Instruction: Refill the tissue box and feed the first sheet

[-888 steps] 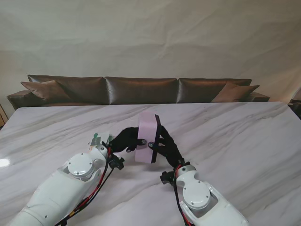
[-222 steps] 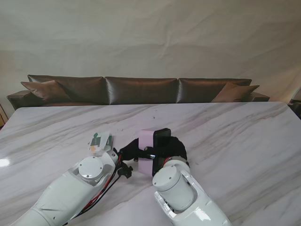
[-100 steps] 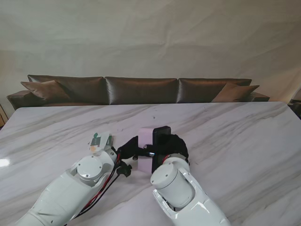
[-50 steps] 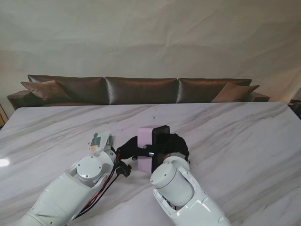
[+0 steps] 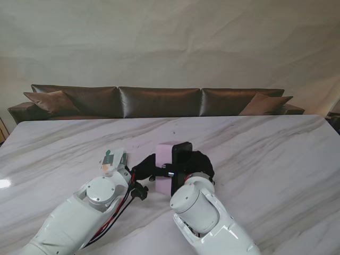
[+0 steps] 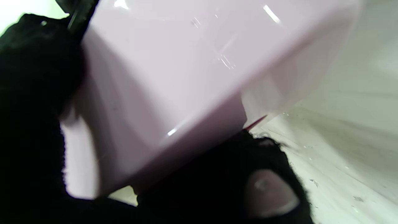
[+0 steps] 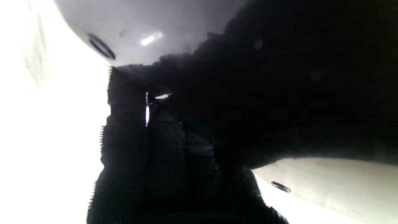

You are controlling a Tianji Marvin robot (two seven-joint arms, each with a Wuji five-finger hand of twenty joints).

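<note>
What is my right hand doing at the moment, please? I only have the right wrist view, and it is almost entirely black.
Observer: In the stand's view, the right hand is closed on the dark right side of the pink box, which is held upright.
Operator: Thank you. Is the left hand on it as well?
Observer: Yes, the left hand grips the box's left side. The left wrist view shows its black fingers pressed against the pink wall.
Operator: And where is the tissue pack?
Observer: The tissue pack lies on the table, left of the left hand and apart from the box.
</note>
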